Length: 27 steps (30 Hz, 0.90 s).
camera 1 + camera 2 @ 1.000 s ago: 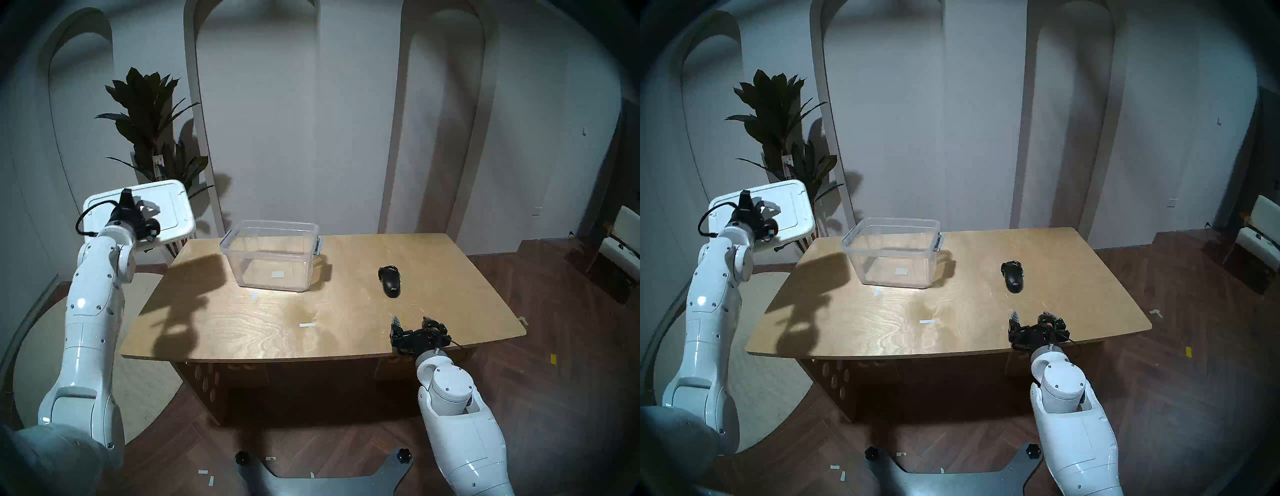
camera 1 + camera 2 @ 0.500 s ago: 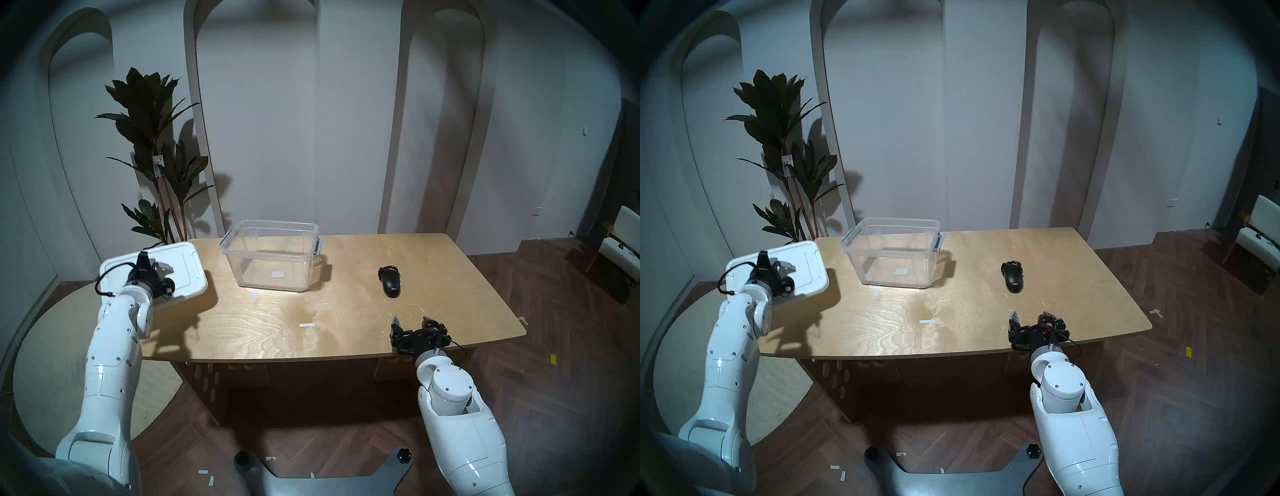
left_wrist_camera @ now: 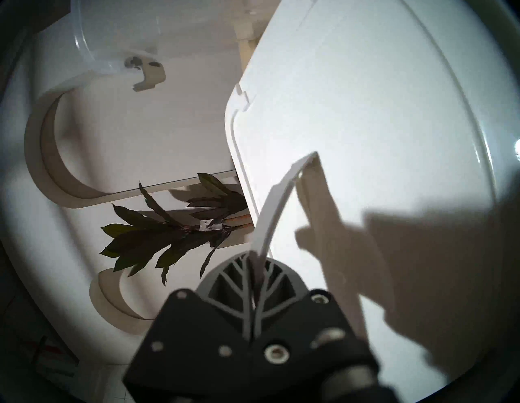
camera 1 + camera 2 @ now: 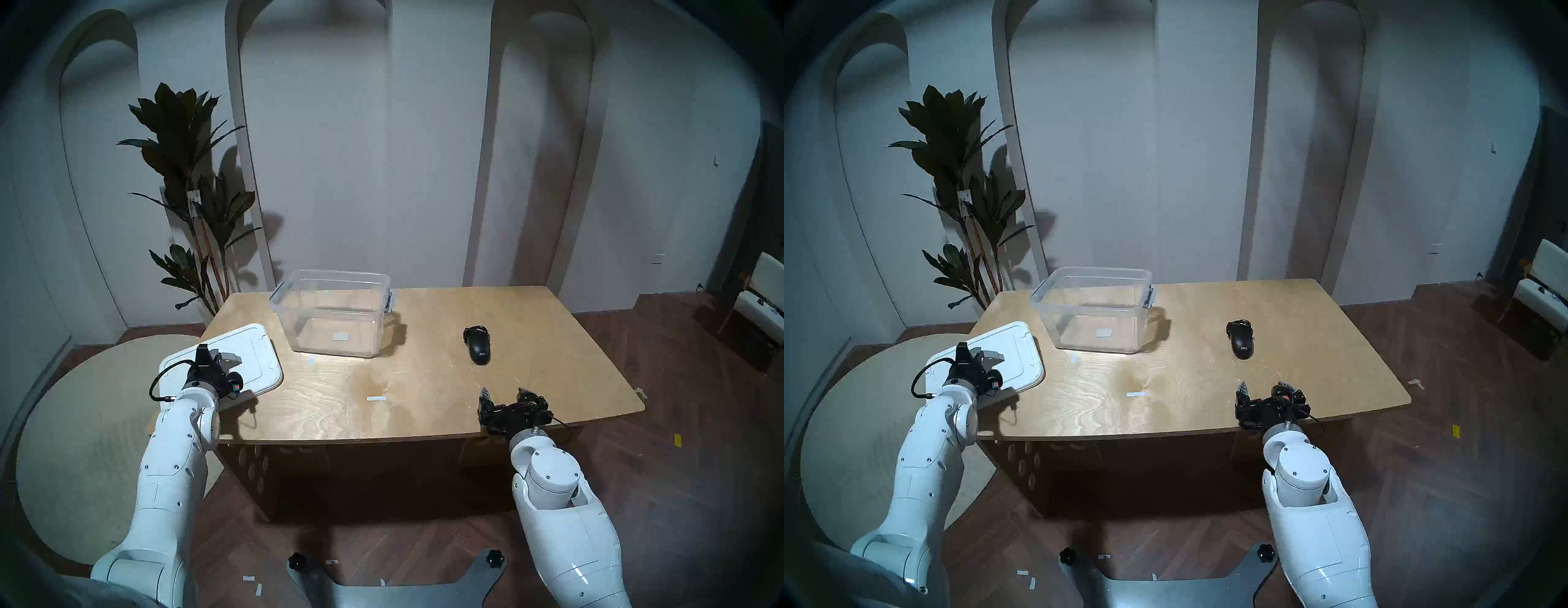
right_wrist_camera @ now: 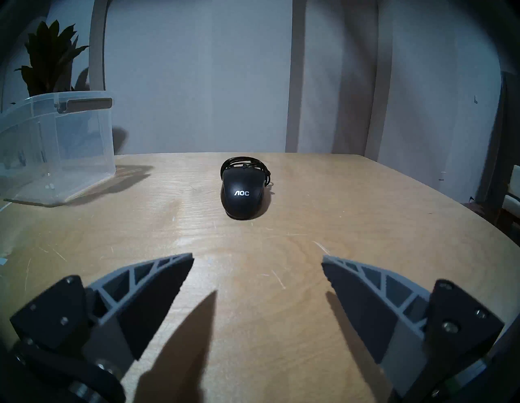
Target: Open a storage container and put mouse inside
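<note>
Clear plastic forms the storage tub (image 4: 335,314), which stands uncovered toward the far left of the wooden table (image 4: 424,407), with a grey latch (image 4: 390,299) seen on its right end and a small pale label on its front wall. White is the colour of its lid (image 4: 259,361), which is held at the table's left edge, partly out over the floor and just beside the tub without touching it; whether its underside rests on the wood cannot be told. The left gripper (image 3: 257,261) is clamped tight on the lid's arched grey handle (image 3: 277,202), as is plainly seen in the left wrist view, where the two fingers are pressed together around the thin strip. The black mouse (image 5: 243,194), marked with white "AOC" lettering and backed by its bundled cable, is laid on the right half of the table, well apart from the tub. The right gripper (image 5: 257,261) is held low over the table's near edge with its fingers spread wide and nothing between them, the mouse lying straight ahead of it. A leafy plant (image 4: 186,170) is seen behind the table's left corner.
</note>
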Tool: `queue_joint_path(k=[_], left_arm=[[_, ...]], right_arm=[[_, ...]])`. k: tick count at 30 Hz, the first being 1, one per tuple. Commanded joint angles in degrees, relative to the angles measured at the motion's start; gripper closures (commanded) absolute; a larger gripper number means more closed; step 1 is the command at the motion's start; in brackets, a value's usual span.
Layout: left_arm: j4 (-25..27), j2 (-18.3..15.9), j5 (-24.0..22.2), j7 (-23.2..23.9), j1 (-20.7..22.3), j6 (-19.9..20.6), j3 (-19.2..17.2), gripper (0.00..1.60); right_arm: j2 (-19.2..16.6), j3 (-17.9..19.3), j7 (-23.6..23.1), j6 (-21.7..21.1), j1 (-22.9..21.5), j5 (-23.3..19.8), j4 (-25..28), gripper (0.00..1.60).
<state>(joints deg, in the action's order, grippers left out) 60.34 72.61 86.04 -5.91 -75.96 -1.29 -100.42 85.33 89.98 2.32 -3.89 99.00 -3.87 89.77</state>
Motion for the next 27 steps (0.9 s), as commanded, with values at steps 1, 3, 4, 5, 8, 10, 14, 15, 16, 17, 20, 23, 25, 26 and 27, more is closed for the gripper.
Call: queue_joint_path(k=[1,3,4,5,8,10,14,15,16,17,20,23,25,26,27], left_arm=[[-5.37,0.34,0.64,-3.53,6.02,-0.34,1.75,1.60],[-6.80,0.27,0.82,-4.15,6.99,-0.05,2.04,1.60],[-7.01,0.09,1.40,-4.37,7.14,0.40,2.41,1.60],[-7.19,-0.37,2.38,-3.77,7.39,0.99,3.02,1.60],[-7.53,-1.18,3.45,-1.95,8.04,1.22,3.62,1.60],[-7.90,-1.58,3.53,-1.51,8.33,0.62,3.75,1.60],[-4.11,-2.69,4.51,2.29,6.25,0.35,4.22,0.00],[-2.01,-3.33,4.65,4.51,4.84,-0.75,4.47,0.00],[-0.93,-3.89,4.67,5.33,3.92,-1.87,4.67,0.00],[-1.30,-4.27,3.90,6.07,3.79,-3.60,4.53,0.00],[2.03,-5.35,2.84,8.28,1.42,-6.17,3.80,0.00],[4.70,-6.89,2.75,9.25,0.08,-7.82,2.98,0.00],[5.54,-7.62,2.51,9.23,0.24,-9.08,2.67,0.00],[7.47,-8.06,2.28,10.00,-0.62,-9.81,2.29,0.00],[7.04,-8.17,1.93,9.51,0.11,-9.87,1.75,0.00]], right_arm=[[0.05,-0.05,-0.09,0.50,-0.20,-0.08,1.45,0.00],[0.02,-0.08,-0.06,0.51,-0.19,-0.12,1.47,0.00],[0.01,-0.09,-0.05,0.51,-0.18,-0.14,1.48,0.00],[-0.01,-0.10,-0.04,0.51,-0.18,-0.15,1.48,0.00],[-0.05,-0.14,-0.01,0.51,-0.18,-0.20,1.49,0.00],[-0.08,-0.16,0.02,0.51,-0.17,-0.23,1.50,0.00],[-0.14,-0.22,0.08,0.51,-0.17,-0.30,1.50,0.00],[-0.16,-0.23,0.09,0.51,-0.18,-0.31,1.49,0.00],[-0.18,-0.25,0.11,0.51,-0.19,-0.33,1.47,0.00],[-0.19,-0.26,0.12,0.50,-0.21,-0.33,1.43,0.00],[-0.24,-0.31,0.17,0.47,-0.29,-0.37,1.32,0.00],[-0.29,-0.36,0.23,0.44,-0.35,-0.41,1.22,0.00],[-0.32,-0.39,0.26,0.41,-0.39,-0.42,1.14,0.00],[-0.34,-0.41,0.28,0.41,-0.41,-0.44,1.11,0.00],[-0.35,-0.43,0.30,0.40,-0.43,-0.45,1.08,0.00]])
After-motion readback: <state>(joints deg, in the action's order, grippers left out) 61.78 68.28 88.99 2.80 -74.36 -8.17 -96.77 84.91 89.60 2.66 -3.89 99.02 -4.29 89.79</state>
